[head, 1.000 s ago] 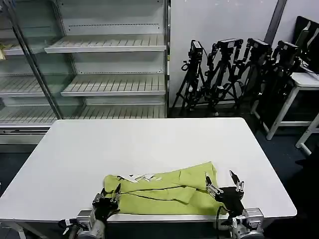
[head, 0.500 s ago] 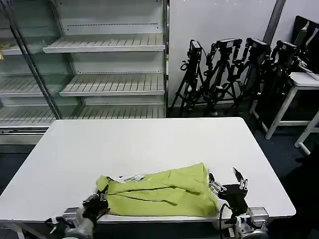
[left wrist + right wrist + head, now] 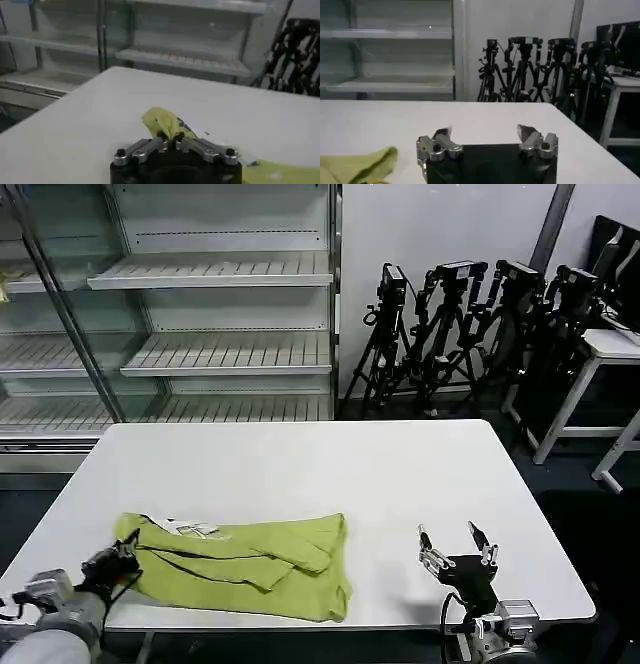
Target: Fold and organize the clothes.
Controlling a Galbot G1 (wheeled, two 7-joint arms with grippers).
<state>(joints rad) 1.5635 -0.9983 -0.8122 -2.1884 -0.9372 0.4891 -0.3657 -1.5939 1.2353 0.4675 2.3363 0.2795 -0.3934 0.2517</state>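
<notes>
White table (image 3: 300,464) — shelving (image 3: 200,314) behind

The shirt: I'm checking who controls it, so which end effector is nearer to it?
Left. The left end effector is shut on the shirt at its corner; the right end effector stands open, apart from its other end.

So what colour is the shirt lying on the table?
Lime yellow-green; the shirt has a small white-and-dark print near its left end, clearest in the head view.

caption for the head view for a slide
Left end effector grips the folded shirt; right end effector open nearby.
</notes>
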